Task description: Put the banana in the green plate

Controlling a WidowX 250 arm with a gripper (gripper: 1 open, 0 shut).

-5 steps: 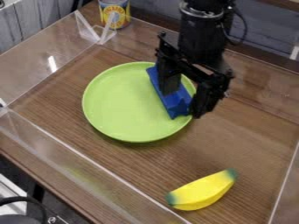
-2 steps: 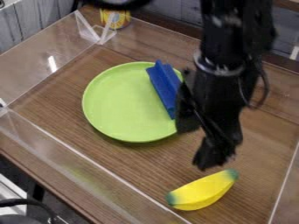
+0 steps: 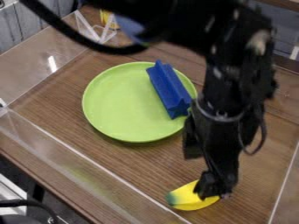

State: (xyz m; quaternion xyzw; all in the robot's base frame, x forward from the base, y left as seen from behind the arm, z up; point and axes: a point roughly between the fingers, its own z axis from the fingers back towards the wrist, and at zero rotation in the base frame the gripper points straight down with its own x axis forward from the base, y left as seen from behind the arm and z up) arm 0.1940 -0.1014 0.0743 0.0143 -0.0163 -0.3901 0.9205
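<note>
The banana (image 3: 186, 200), small and yellow, lies on the wooden table near the front right, and the arm hides its right half. My gripper (image 3: 207, 175) points straight down just above it with its black jaws open and nothing between them; one finger (image 3: 218, 186) is right at the banana's upper end. To the back left lies the green plate (image 3: 121, 103), a large lime-green round dish. A blue oblong block (image 3: 170, 87) rests across the plate's right side.
Clear plastic walls (image 3: 47, 66) ring the wooden table top. A yellow container (image 3: 107, 16) stands beyond the back wall, partly behind the blurred arm. The front wall's edge runs just below the banana.
The gripper has moved from over the plate and blue block to the front right and sunk down over the banana, rolling as it went. It stays open. Banana, plate and block have not moved.
</note>
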